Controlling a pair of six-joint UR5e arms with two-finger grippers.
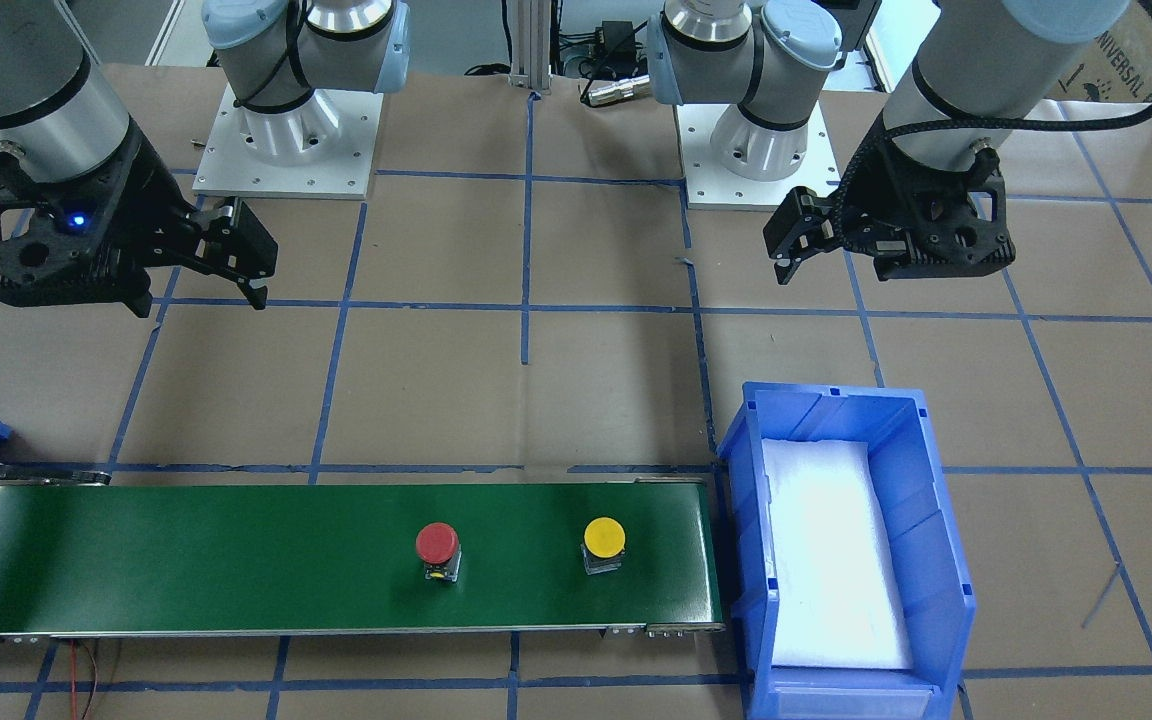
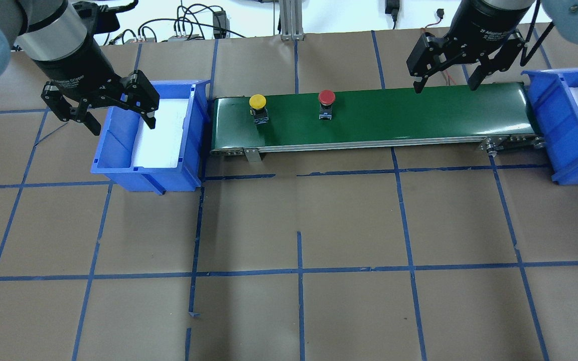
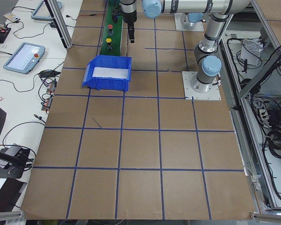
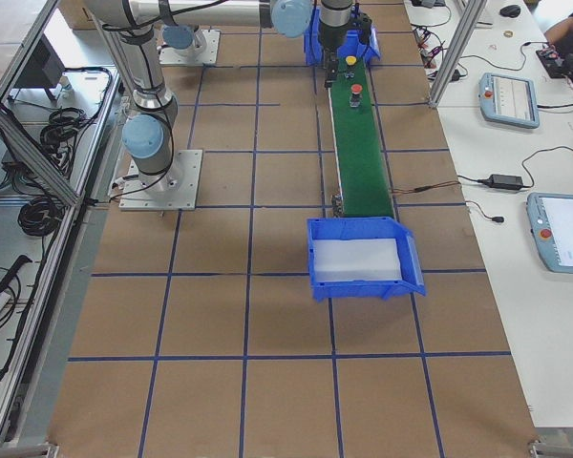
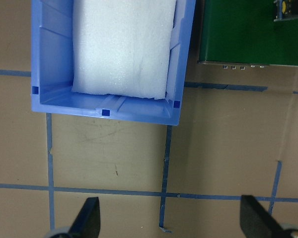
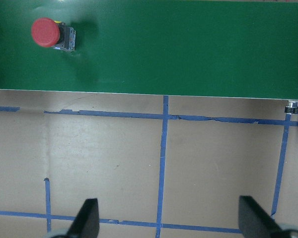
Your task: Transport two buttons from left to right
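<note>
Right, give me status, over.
Left gripper open, empty. Right gripper open, empty. Red button, yellow button upright on belt, ungripped. Nothing blocking belt.

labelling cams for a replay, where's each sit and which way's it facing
overhead: from behind, down on belt; left gripper, right gripper
front-facing: across table, facing bases; both grippers
exterior left: left table end, along it; left arm near
exterior right: right end; right arm near
left wrist: down on left bin; fingertips
right wrist: down on red button; fingertips
shared: overhead, front-facing both show yellow button
</note>
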